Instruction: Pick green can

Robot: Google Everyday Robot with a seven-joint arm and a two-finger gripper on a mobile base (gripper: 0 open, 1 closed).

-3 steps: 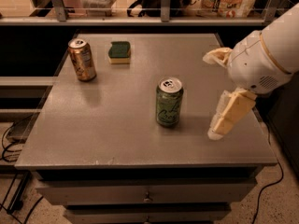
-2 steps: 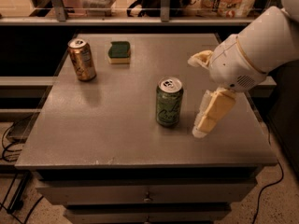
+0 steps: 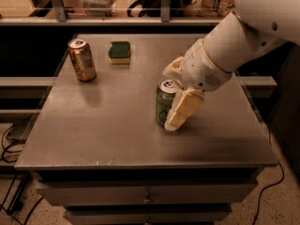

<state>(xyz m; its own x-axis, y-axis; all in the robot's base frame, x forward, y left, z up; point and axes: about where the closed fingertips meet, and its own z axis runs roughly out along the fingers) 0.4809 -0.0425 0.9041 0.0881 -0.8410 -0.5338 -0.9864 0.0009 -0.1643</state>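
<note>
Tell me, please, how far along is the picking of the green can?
Done: the gripper is at the green can, fingers on either side. In hand: closing; the fingers look open. Left: grip and lift; the can stands on the table.

Dim, warm overhead light; the gripper [image 3: 171, 99], right of the desk [image 3: 93, 135] centre, throws soft shadow toward the front-right corner.

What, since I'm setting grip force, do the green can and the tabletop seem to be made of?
The green can is likely thin aluminium, judging by its bare silver pull-tab top, and its green printed body looks glossy. The tabletop looks like brushed grey metal or laminate, matte with soft reflections; I cannot tell which. The open gripper straddles the can.
</note>
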